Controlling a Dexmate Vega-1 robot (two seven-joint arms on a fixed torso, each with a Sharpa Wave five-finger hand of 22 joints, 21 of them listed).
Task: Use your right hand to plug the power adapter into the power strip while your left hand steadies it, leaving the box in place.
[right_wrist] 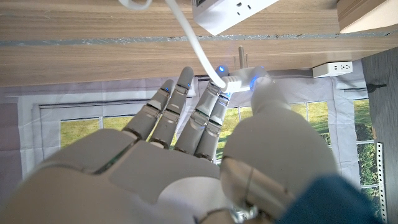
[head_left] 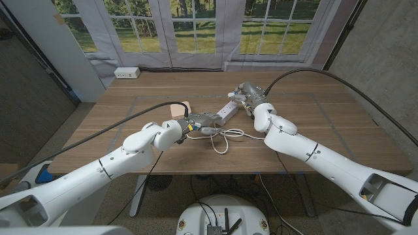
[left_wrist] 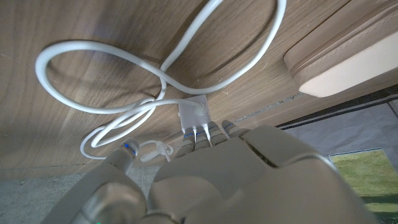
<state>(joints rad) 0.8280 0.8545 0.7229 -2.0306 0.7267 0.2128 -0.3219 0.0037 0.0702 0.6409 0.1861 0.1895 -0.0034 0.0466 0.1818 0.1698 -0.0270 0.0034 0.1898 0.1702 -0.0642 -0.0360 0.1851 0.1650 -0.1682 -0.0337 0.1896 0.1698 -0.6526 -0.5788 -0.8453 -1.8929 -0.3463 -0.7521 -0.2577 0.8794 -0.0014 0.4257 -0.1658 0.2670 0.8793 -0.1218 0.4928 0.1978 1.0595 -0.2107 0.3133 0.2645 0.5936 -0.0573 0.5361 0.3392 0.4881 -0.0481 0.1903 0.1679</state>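
A white power strip (head_left: 225, 111) lies slantwise at mid-table, its cord (head_left: 225, 138) looping toward the front edge. My left hand (head_left: 200, 122) hovers open at the strip's near end (left_wrist: 194, 114), fingertips (left_wrist: 211, 130) close to it where the cord leaves. My right hand (head_left: 247, 93) hovers over the strip's far end (right_wrist: 231, 11) and pinches the small white power adapter (right_wrist: 239, 81) between thumb and fingers. The adapter's prongs (right_wrist: 241, 57) point at the table, a short way from the strip's sockets. The tan box (head_left: 178, 111) stands just left of my left hand.
The cord (left_wrist: 124, 81) lies in loose loops on the wood in front of my left hand. The box (left_wrist: 348, 56) sits close beside the strip's near end. A white outlet block (head_left: 127, 72) rests on the table at its far left corner.
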